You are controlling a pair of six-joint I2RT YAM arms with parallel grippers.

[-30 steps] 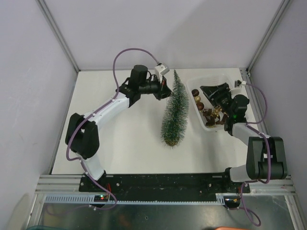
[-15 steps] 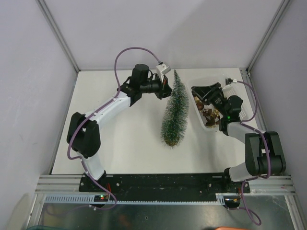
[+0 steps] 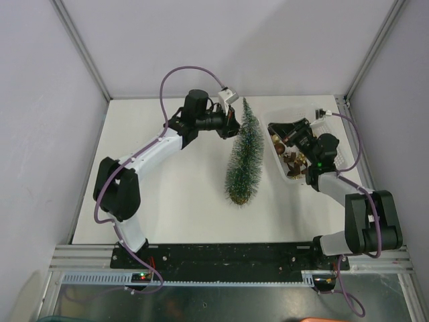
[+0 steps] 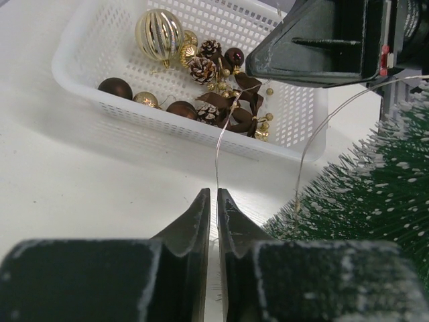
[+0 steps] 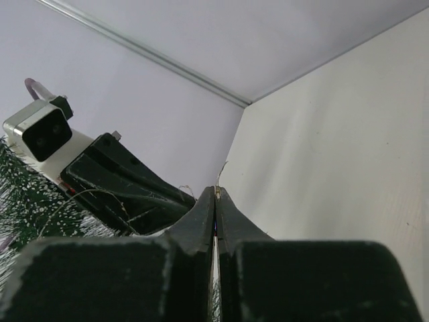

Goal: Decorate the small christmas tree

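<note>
White tabletop point(image 3: 167, 201), small christmas tree point(image 3: 242, 161) upright. My left gripper point(image 4: 213, 194) and right gripper point(image 5: 215, 191) both have jaws pinched on a thin wire point(image 4: 217, 144), likely to drape it.

Plastic basket point(image 4: 167, 119), glossy bauble point(image 4: 159, 32), thin metal wire point(image 4: 217, 147) — frosted bristly tree point(image 4: 382, 201)

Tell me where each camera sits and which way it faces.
Top view: above and behind the arm bases, looking down on the table; both arms show, the tree between them, the basket at right.
Left wrist: on the left arm, facing the basket; its left gripper, shut on a thin wire, fills the bottom.
Right wrist: on the right arm, facing the left gripper and a wall; its right gripper is also shut on the thin wire.
Shared: both wrist views show the tree and the opposite gripper.
</note>
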